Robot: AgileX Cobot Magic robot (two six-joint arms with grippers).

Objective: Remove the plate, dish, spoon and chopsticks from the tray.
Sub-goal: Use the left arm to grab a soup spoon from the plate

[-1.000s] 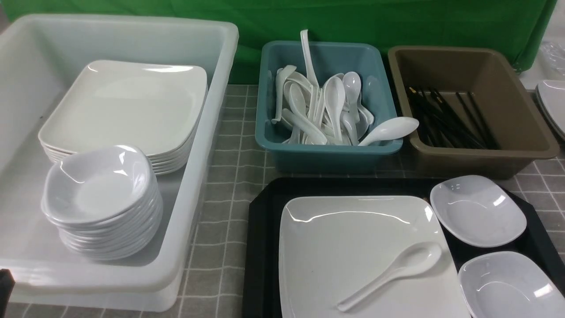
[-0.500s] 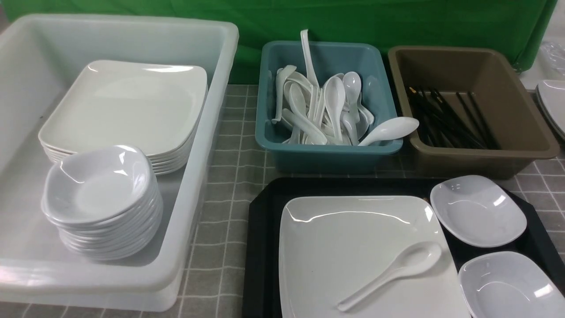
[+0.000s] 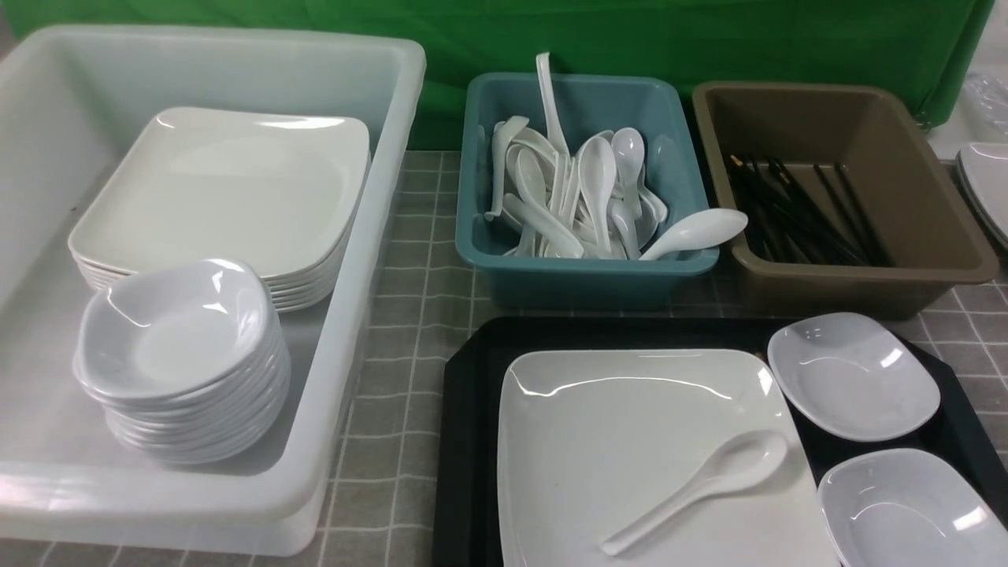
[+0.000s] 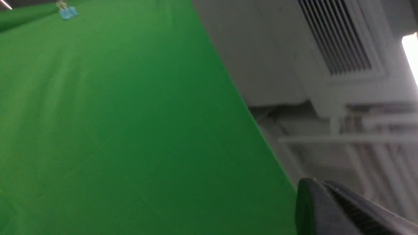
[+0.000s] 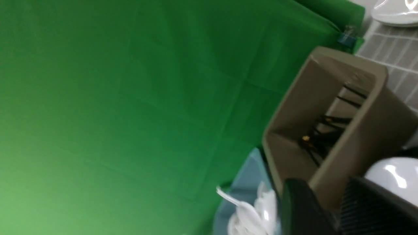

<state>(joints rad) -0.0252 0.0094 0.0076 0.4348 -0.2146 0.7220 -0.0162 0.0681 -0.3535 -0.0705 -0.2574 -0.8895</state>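
Spoon [image 3: 701, 492]: one, white, lying on the plate [image 3: 638, 441], toward its right side; the plate sits in the tray [image 3: 472, 425]. Long axis diagonal: bowl away from the robot and to the right, handle back toward the robot and to the left.

Right claw [image 5: 321, 209]: fingers part-open, nothing between them. Out of the front view; exact bearing to the spoon cannot be told. Probably the nearer, the spoon lying right of centre.

Left claw [image 4: 321, 209]: closed, no item seen in it.

Coming move, as judged: left claw in from the left, over the white bin.
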